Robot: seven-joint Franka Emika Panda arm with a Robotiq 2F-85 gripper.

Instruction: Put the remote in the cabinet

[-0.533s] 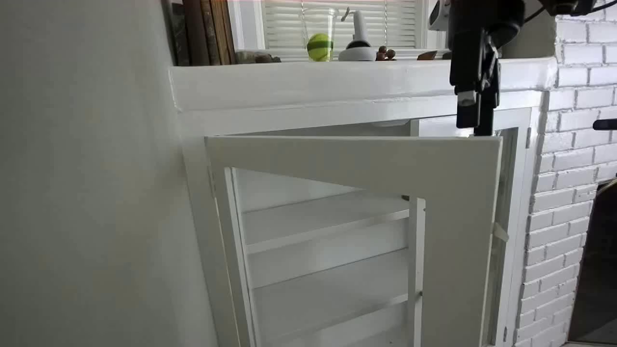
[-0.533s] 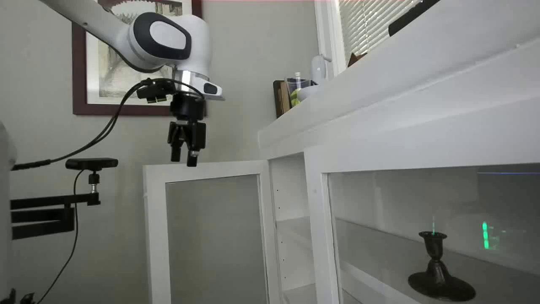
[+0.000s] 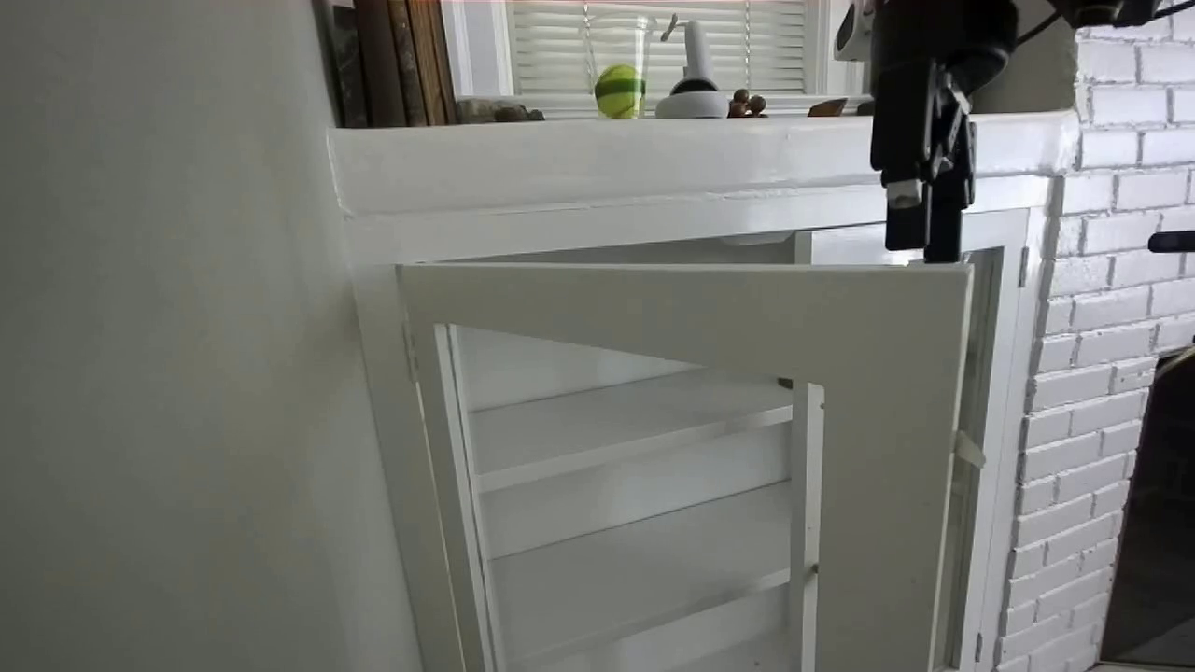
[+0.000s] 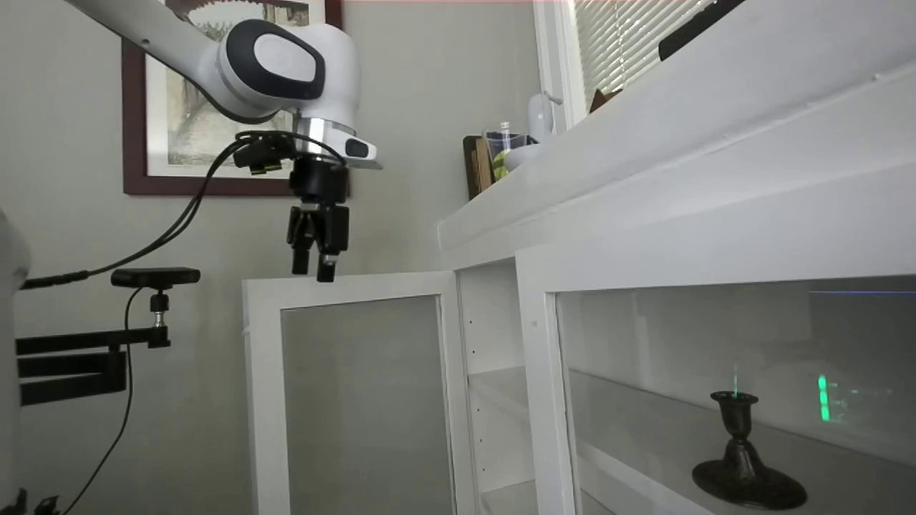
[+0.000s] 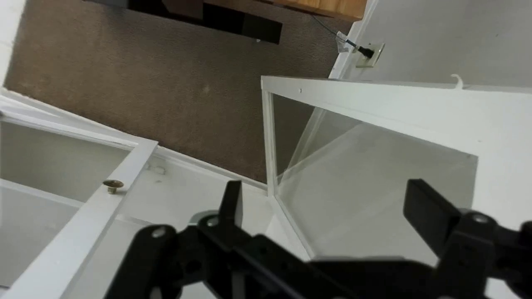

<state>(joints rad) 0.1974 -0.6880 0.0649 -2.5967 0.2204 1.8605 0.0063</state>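
The white cabinet (image 3: 607, 168) has its framed see-through door (image 3: 882, 467) swung open. White shelves (image 3: 625, 420) show through it. The cabinet (image 4: 533, 372) and the open door (image 4: 265, 400) also show in an exterior view. My gripper (image 3: 924, 245) hangs pointing down near the door's free top corner. In another exterior view the gripper (image 4: 313, 269) stands at the height of the door's top edge. In the wrist view the gripper (image 5: 328, 203) is open with nothing between its fingers, and the door (image 5: 286, 85) shows beyond. I cannot make out the remote for certain in any view.
A small dark thing (image 3: 785, 383) shows at a shelf's end, mostly hidden by the door. A candle holder (image 4: 748, 458) stands behind a closed glass door. A cup with a ball (image 3: 620, 84) and books (image 3: 401, 65) stand on the ledge. A knob (image 5: 112, 185) sticks out.
My gripper has turned or shifted very slightly, with its far finger a little to the right in both exterior views. The cabinet and its door have not moved.
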